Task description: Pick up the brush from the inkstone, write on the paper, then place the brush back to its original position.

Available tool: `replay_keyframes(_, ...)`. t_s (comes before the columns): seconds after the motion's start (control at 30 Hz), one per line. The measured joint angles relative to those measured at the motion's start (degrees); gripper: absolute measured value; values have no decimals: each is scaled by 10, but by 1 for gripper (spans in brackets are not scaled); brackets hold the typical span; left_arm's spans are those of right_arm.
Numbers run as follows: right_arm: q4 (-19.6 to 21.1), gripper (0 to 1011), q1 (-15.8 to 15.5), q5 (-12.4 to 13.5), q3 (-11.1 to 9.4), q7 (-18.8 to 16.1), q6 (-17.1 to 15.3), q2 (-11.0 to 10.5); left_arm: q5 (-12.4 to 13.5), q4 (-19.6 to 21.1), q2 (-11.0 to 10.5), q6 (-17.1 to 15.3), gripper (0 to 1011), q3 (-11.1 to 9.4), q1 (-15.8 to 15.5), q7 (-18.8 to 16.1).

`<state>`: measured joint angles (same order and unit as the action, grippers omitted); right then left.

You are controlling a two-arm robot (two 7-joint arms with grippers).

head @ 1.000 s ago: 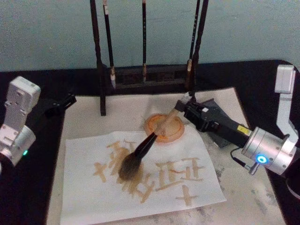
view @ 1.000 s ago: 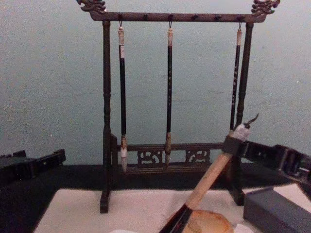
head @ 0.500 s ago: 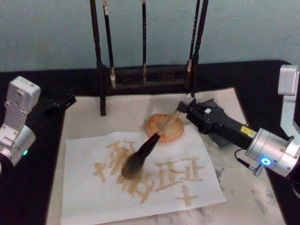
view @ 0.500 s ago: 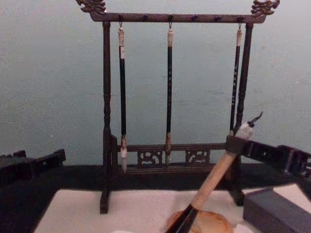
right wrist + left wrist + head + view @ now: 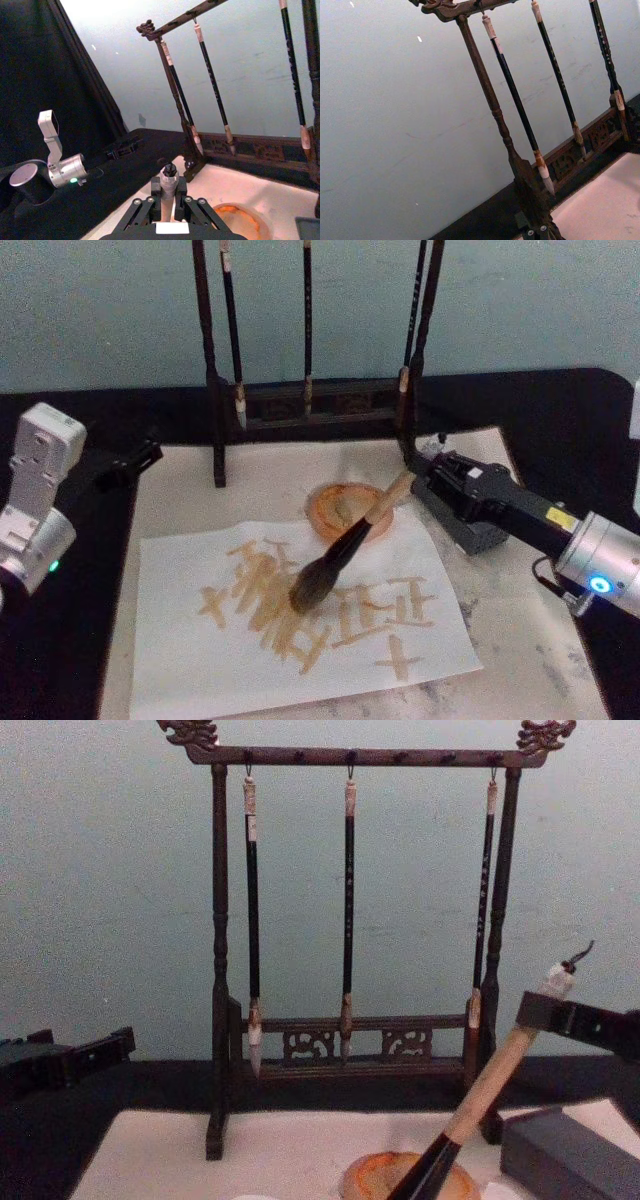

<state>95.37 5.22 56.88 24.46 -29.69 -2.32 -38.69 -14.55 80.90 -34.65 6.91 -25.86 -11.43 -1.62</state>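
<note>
Brush (image 5: 352, 543) slants down and away from the right gripper (image 5: 420, 472), which pinches its handle near the end cap; bristles touch the paper (image 5: 190, 660). Left gripper (image 5: 128, 462) sits parked, well apart.

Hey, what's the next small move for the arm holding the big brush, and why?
Probably lift the brush slightly so the bristles clear the paper, then head for the orange dish. The right gripper is shut on the handle's top, the bristles seem to rest among many tan strokes, and the dish lies just behind. The left gripper is parked at left.
</note>
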Motion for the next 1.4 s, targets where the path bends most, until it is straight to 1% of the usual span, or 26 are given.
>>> replay_keyframes(0.13, 6, 170, -8, 0, -8, 0, -1, -6, 0, 0, 0, 0, 1002, 0, 0, 0)
replay_keyframes(0.4, 29, 170, -25, 9, -31, -5, 4, -21, 0, 0, 0, 0, 1002, 0, 0, 0)
replay_keyframes(0.43, 33, 170, -26, 8, -33, -4, 5, -23, 0, 0, 0, 0, 1002, 0, 0, 0)
replay_keyframes(0.57, 56, 170, -26, -8, -38, 1, 7, -32, 0, 0, 0, 0, 1000, 0, 0, 0)
replay_keyframes(0.6, 66, 170, -24, -17, -38, 4, 7, -34, 0, 0, 0, 0, 1000, 0, 0, 0)
replay_keyframes(0.67, 72, 170, -22, -24, -38, 6, 6, -35, 0, 0, 0, 0, 1002, 0, 0, 0)
replay_keyframes(0.77, 86, 170, -14, -45, -30, 12, 0, -35, 0, 0, 0, 0, 1002, 0, 0, 0)
replay_keyframes(0.8, 86, 170, -14, -45, -30, 12, 0, -35, 0, 0, 0, 0, 1002, 0, 0, 0)
replay_keyframes(0.87, 93, 170, -7, -64, -21, 16, -6, -33, 0, 0, 0, 0, 1002, 0, 0, 0)
replay_keyframes(0.9, 98, 170, -2, -78, -14, 19, -10, -32, 0, 0, 0, 0, 1002, 0, 0, 0)
replay_keyframes(1.0, 105, 171, 5, -106, -2, 28, -17, -31, 0, 0, 0, 0, 1002, 0, 0, 0)
replay_keyframes(1.03, 109, 170, 9, -123, 5, 33, -21, -30, 0, 0, 0, 0, 1002, 0, 0, 0)
replay_keyframes(1.1, 114, 170, 15, -144, 14, 37, -27, -27, 0, 0, 0, 0, 1002, 0, 0, 0)
replay_keyframes(1.2, 116, 170, 20, -163, 21, 39, -33, -22, 0, 0, 0, 0, 1002, 0, 0, 0)
replay_keyframes(1.33, 115, 170, 25, -181, 28, 39, -40, -16, 0, 0, 0, 0, 1002, 0, 0, 0)
replay_keyframes(1.4, 115, 170, 25, -187, 29, 39, -41, -15, 0, 0, 0, 0, 1002, 0, 0, 0)
